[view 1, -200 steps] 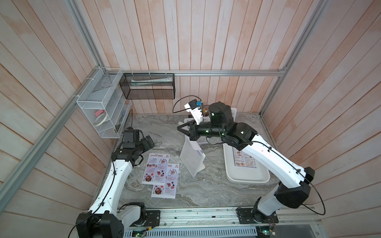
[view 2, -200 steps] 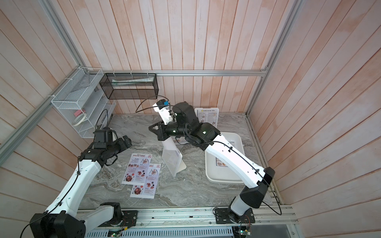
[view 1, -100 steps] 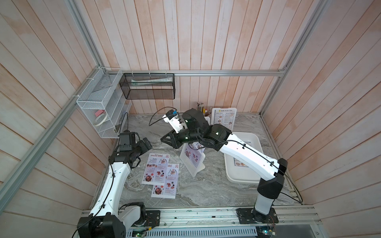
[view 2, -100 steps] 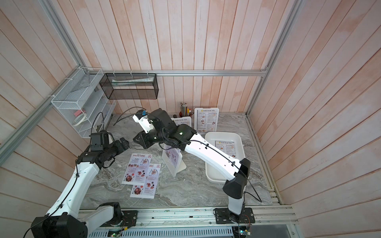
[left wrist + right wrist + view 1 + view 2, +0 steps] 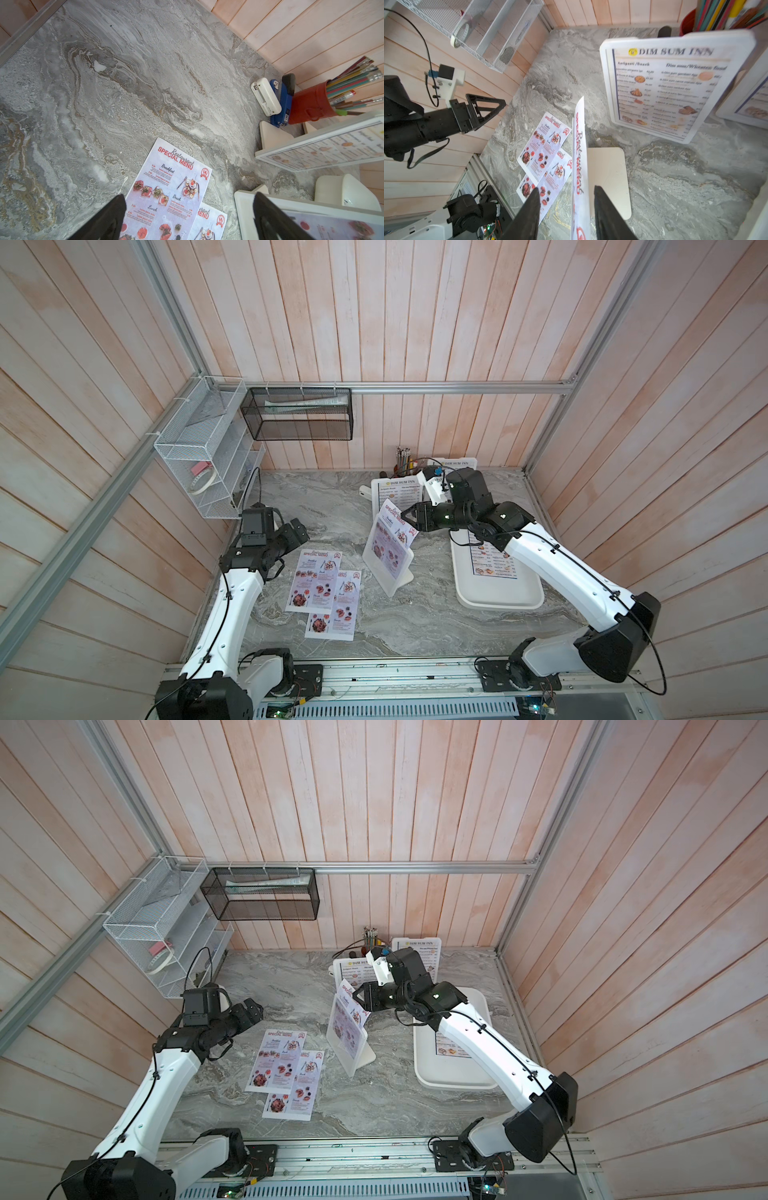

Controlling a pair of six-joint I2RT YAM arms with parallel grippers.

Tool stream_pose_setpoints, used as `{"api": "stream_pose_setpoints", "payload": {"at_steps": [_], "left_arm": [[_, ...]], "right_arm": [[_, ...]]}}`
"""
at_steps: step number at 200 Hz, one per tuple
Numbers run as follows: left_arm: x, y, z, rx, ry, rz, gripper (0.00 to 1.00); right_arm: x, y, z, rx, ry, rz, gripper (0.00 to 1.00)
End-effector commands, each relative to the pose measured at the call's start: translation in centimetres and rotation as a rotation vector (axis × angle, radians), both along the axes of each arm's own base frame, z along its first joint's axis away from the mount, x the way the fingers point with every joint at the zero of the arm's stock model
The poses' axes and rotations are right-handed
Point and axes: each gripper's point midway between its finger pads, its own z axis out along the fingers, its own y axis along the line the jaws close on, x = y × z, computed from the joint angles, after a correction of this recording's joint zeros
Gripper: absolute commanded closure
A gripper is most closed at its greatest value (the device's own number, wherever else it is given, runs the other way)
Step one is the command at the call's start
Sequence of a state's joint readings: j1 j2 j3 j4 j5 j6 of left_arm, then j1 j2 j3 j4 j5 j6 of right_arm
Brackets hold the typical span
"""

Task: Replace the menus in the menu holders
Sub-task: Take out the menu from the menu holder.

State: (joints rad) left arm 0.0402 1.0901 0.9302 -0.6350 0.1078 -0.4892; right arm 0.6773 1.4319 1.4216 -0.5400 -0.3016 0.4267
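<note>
Right gripper half open astride a Special Menu sheet
The sheet pokes up from the middle menu holder, gaps showing either side, nothing gripped; left gripper wide open, empty, at the holder's nine o'clock; two loose menus at its eight o'clock.

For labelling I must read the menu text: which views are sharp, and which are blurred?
Left wrist view: the flat Special Menu sheet is sharp, headings readable. Right wrist view: the Dim Sum Inn menu is smeared, small print lost. Both top views: even light, no glare, print too small.
</note>
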Motion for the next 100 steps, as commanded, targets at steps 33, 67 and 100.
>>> {"api": "stream_pose_setpoints", "payload": {"at_steps": [33, 67, 100], "left_arm": [[0.0, -0.7, 0.8, 0.002, -0.035, -0.033, 0.03], [0.1, -0.6, 1.0, 0.008, -0.041, -0.031, 0.03], [0.2, -0.7, 1.1, 0.003, -0.046, -0.033, 0.03]], "right_arm": [[0.1, 1.8, -1.4, 0.036, 0.040, 0.061, 0.73], [0.2, 2.0, -0.1, 0.055, 0.018, 0.067, 0.89], [0.3, 1.9, 0.5, 0.051, 0.006, 0.060, 0.98]]}}
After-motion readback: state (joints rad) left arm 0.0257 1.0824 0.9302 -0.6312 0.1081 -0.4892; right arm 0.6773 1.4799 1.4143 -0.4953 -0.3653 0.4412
